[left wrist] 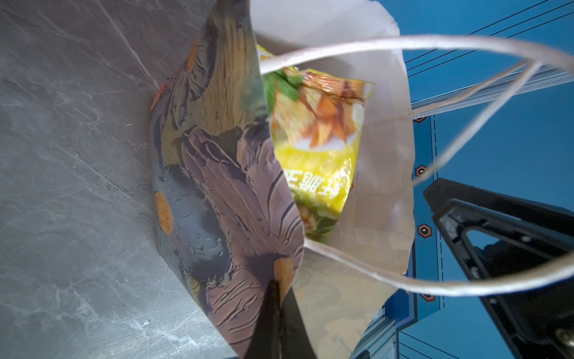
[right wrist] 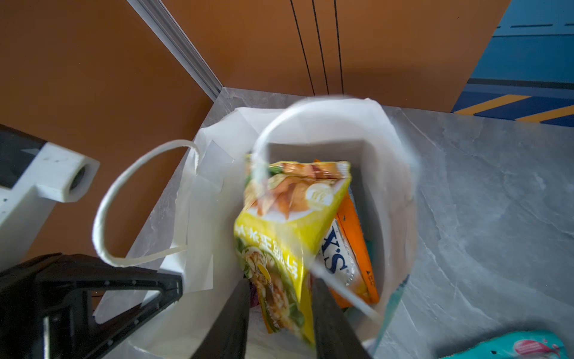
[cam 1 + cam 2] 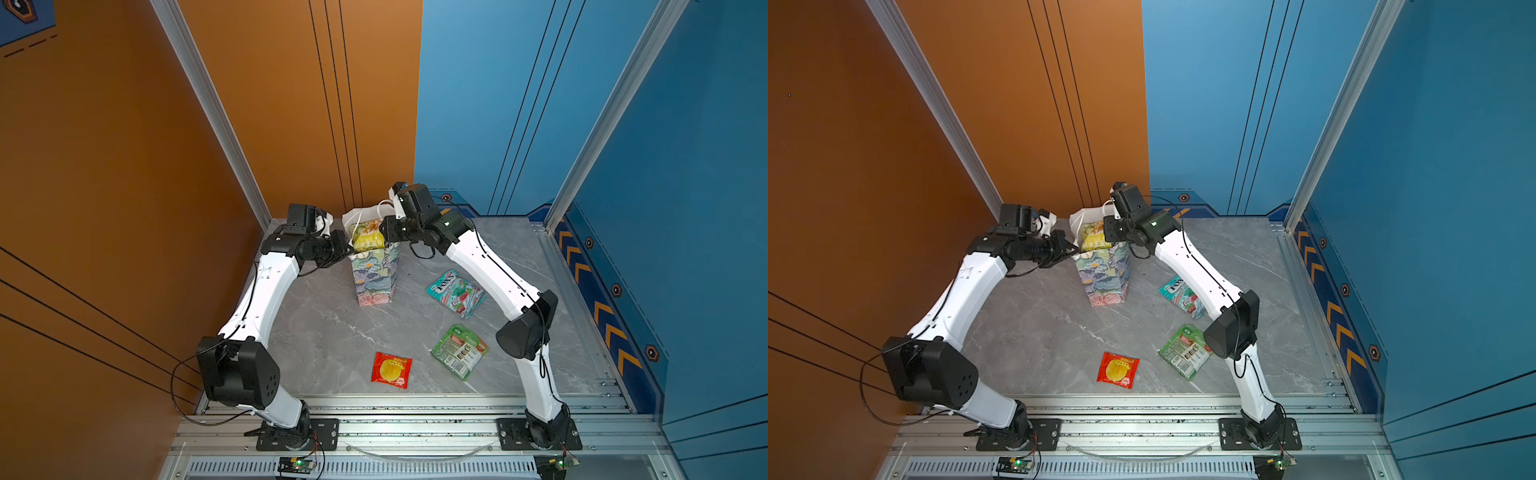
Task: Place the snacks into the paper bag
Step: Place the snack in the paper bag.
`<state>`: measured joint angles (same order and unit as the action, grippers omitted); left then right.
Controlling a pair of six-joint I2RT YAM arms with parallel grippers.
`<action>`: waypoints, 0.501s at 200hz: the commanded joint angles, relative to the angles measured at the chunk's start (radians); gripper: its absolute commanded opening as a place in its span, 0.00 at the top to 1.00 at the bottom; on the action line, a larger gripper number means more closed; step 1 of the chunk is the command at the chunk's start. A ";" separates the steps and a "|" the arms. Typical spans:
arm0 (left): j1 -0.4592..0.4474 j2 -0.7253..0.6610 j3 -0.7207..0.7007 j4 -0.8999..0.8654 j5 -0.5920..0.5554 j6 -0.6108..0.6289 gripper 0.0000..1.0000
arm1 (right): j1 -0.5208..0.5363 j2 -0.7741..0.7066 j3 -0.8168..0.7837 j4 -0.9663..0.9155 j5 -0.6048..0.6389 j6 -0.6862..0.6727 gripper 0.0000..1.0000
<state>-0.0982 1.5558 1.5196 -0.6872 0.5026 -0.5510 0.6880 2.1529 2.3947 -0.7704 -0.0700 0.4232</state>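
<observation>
Dropping stage, by the look of it: yellow pouch (image 2: 289,230) sits in the mouth of the paper bag (image 3: 374,274), part in, part above the rim. Long axis is slanted, neither flat nor plumb. Near end is by the jaws at the rim, far end w/ the chip picture aims at the bag's far inner wall, printed face up. It's blurred in the right wrist view, so exact edges are hard to call. Beside it, deeper in the bag, an orange pkt (image 2: 357,242) and a white-faced FOX'S pkt (image 2: 337,258) are tucked along the inner wall. That's prob. why the pouch rides high.

Right gripper (image 2: 281,284) hangs over the bag mouth, jaws parted, one each side of the pouch's near corner. No firm pinch visible, so it reads as open. It's over the mouth so the pouch goes in, not beside.

Left gripper (image 1: 275,287) is clamped on the bag's rim, on the side away from the right arm. That holds the mouth spread and the tall bag upright. One cord handle (image 2: 124,202) flops outward; the other arcs across the mouth, a snag risk.

Outside the bag, on the table (image 3: 324,332): teal FOX'S pkt (image 3: 456,293) near the bag on the right arm's side, green pouch (image 3: 459,351) further off toward the arm bases, red-yellow sachet (image 3: 391,370) well apart from the bag, base side. Three to go, I'd say.
</observation>
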 commanded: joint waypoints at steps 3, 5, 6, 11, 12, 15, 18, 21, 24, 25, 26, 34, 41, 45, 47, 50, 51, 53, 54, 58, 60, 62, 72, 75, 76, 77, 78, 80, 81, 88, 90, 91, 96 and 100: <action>0.000 -0.021 0.014 0.000 0.028 -0.002 1.00 | -0.041 -0.066 -0.008 0.014 -0.056 0.034 0.60; 0.000 -0.022 0.013 0.000 0.028 -0.001 1.00 | -0.043 -0.071 -0.011 0.018 -0.060 0.036 0.60; 0.000 -0.022 0.013 0.000 0.027 0.000 1.00 | -0.044 -0.072 -0.015 0.020 -0.061 0.036 0.60; 0.002 -0.023 0.011 -0.001 0.028 0.000 1.00 | -0.050 -0.097 -0.033 0.033 -0.071 0.044 0.60; 0.002 -0.023 0.011 -0.001 0.028 0.000 1.00 | -0.052 -0.103 -0.037 0.036 -0.072 0.045 0.60; 0.002 -0.022 0.010 0.000 0.027 0.000 1.00 | -0.056 -0.118 -0.047 0.045 -0.077 0.050 0.60; 0.003 -0.022 0.010 -0.001 0.028 0.000 1.00 | -0.062 -0.130 -0.064 0.055 -0.082 0.054 0.60; 0.003 -0.022 0.010 0.000 0.027 0.000 1.00 | -0.065 -0.142 -0.080 0.066 -0.087 0.058 0.60; 0.004 -0.022 0.008 -0.001 0.027 -0.001 1.00 | -0.070 -0.157 -0.099 0.078 -0.091 0.064 0.59; 0.003 -0.023 0.008 -0.001 0.027 0.000 1.00 | -0.071 -0.162 -0.106 0.082 -0.093 0.066 0.59; 0.003 -0.023 0.008 -0.001 0.028 -0.001 1.00 | -0.073 -0.166 -0.113 0.086 -0.095 0.067 0.59; 0.005 -0.023 0.008 0.001 0.030 0.000 1.00 | -0.088 -0.206 -0.169 0.123 -0.108 0.084 0.59; 0.006 -0.022 0.008 -0.001 0.030 -0.001 1.00 | -0.102 -0.245 -0.229 0.157 -0.117 0.099 0.59; 0.006 -0.022 0.007 0.000 0.030 -0.001 1.00 | -0.109 -0.270 -0.261 0.177 -0.122 0.108 0.59; 0.006 -0.022 0.008 -0.001 0.030 0.000 1.00 | -0.114 -0.283 -0.283 0.187 -0.124 0.113 0.59; 0.007 -0.022 0.008 0.000 0.030 -0.001 1.00 | -0.121 -0.297 -0.313 0.199 -0.129 0.119 0.58; 0.007 -0.022 0.008 0.000 0.030 0.000 1.00 | -0.124 -0.305 -0.317 0.205 -0.130 0.122 0.58; 0.007 -0.023 0.008 0.000 0.032 0.000 1.00 | -0.129 -0.318 -0.341 0.214 -0.132 0.126 0.58; 0.007 -0.022 0.008 0.000 0.032 0.000 1.00 | -0.131 -0.324 -0.352 0.219 -0.133 0.128 0.58; 0.008 -0.022 0.008 0.000 0.032 -0.001 1.00 | -0.140 -0.349 -0.393 0.239 -0.137 0.137 0.58; 0.008 -0.023 0.008 0.000 0.032 0.000 1.00 | -0.146 -0.362 -0.413 0.245 -0.138 0.142 0.57; 0.008 -0.022 0.008 0.000 0.032 0.001 1.00 | -0.151 -0.374 -0.434 0.255 -0.139 0.146 0.57; 0.010 -0.022 0.008 0.000 0.031 0.002 1.00 | -0.179 -0.436 -0.539 0.290 -0.141 0.165 0.56; 0.009 -0.023 0.008 0.000 0.032 0.002 1.00 | -0.187 -0.457 -0.571 0.300 -0.141 0.171 0.56; 0.009 -0.022 0.008 0.000 0.031 0.001 1.00 | -0.190 -0.463 -0.582 0.304 -0.140 0.173 0.56; 0.009 -0.022 0.008 0.000 0.031 0.001 1.00 | -0.193 -0.470 -0.587 0.308 -0.140 0.176 0.56; 0.009 -0.023 0.008 0.000 0.032 0.002 1.00 | -0.196 -0.475 -0.607 0.311 -0.140 0.177 0.56; 0.010 -0.023 0.007 0.000 0.033 0.002 1.00 | -0.199 -0.488 -0.637 0.318 -0.138 0.180 0.55; 0.010 -0.023 0.007 0.000 0.033 0.002 1.00 | -0.203 -0.494 -0.650 0.322 -0.138 0.183 0.55; 0.012 -0.022 0.007 0.000 0.032 0.001 1.00 | -0.225 -0.536 -0.729 0.341 -0.135 0.197 0.54; 0.012 -0.022 0.007 0.000 0.031 0.002 1.00 | -0.231 -0.546 -0.751 0.346 -0.135 0.201 0.54; 0.011 -0.023 0.007 0.000 0.031 0.002 1.00 | -0.234 -0.553 -0.762 0.347 -0.135 0.203 0.54; 0.012 -0.022 0.005 0.000 0.032 0.002 1.00 | -0.249 -0.584 -0.817 0.359 -0.134 0.213 0.54; 0.012 -0.021 0.005 0.001 0.033 0.003 1.00 | -0.261 -0.605 -0.861 0.367 -0.134 0.220 0.54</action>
<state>-0.0963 1.5558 1.5196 -0.6876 0.5026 -0.5507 0.4801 1.6367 1.7401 -0.4957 -0.1886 0.5678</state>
